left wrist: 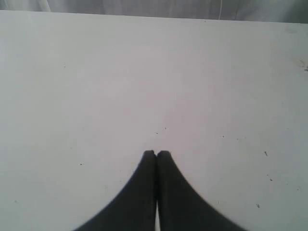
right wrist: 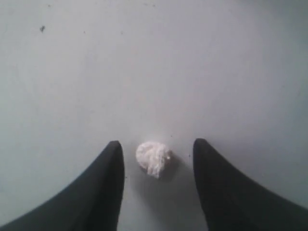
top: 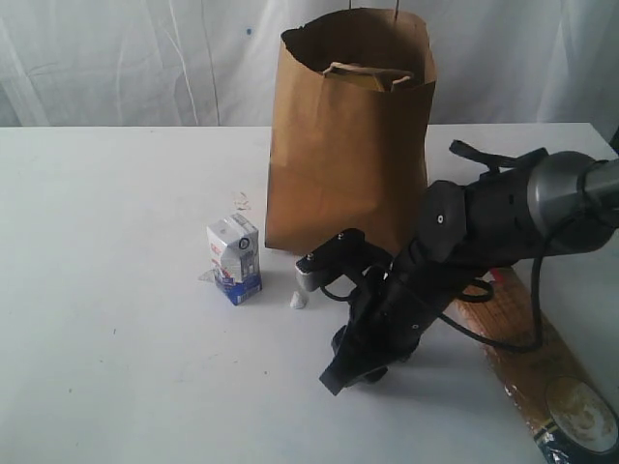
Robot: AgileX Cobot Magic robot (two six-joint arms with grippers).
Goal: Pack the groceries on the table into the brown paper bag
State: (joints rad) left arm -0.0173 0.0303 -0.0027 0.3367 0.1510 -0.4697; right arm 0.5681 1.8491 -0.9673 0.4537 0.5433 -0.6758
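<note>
The brown paper bag (top: 350,135) stands upright at the back middle of the table (top: 106,329), and something yellow shows in its mouth. Left of its base stands a small white-blue carton (top: 235,259). The long spaghetti packet (top: 542,372) lies at the front right, partly under my right arm (top: 455,232). That arm reaches down to the tabletop in front of the bag. My right gripper (right wrist: 157,142) is open, its fingers on either side of a small white crumpled lump (right wrist: 153,159) that lies on the table, apart from both. My left gripper (left wrist: 156,153) is shut over bare table.
A small white crumb (top: 298,302) lies between the carton and my right arm. A white curtain (top: 116,58) hangs behind the table. The bag stands close behind the right arm's wrist.
</note>
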